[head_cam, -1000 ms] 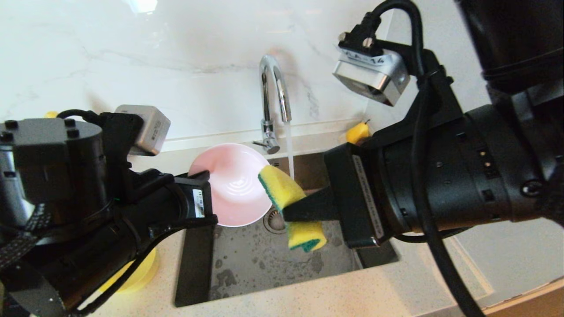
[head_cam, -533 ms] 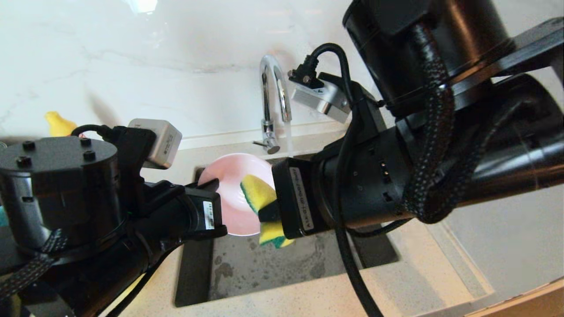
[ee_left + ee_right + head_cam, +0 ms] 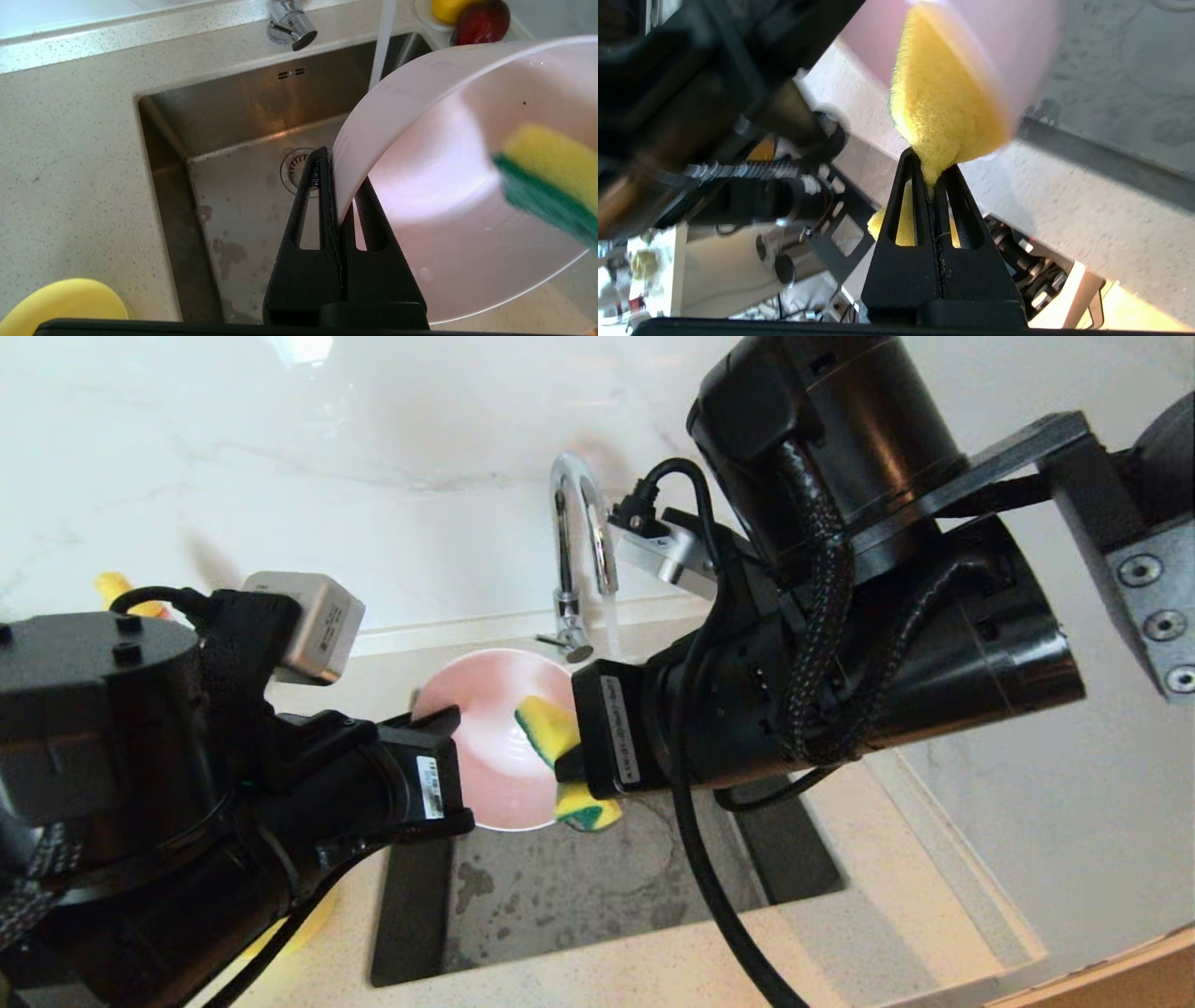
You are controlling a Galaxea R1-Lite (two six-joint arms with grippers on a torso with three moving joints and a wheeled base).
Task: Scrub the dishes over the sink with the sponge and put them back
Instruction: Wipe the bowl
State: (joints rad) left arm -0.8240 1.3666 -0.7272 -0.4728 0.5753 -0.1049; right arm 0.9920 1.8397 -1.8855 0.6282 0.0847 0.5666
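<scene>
Your left gripper [image 3: 334, 186] is pinched on just the rim of the pink bowl [image 3: 495, 747], held tilted over the sink [image 3: 579, 887]. Right gripper [image 3: 931, 179] is clamped on the sponge [image 3: 546, 728], which presses inside the bowl. Push too hard and I'd bet the bowl twists loose and drops in.

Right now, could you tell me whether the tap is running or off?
Running: a stream of water falls from the tap into the sink.

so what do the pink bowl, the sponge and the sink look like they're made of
Pink bowl: probably plastic, thin-walled with a smooth, softly glossy surface.
Sponge: soft yellow foam, fuzzy and squashed where it is pinched, with a coarser green scouring layer.
Sink: looks like brushed stainless steel, matte grey with dull reflections and water stains.
</scene>
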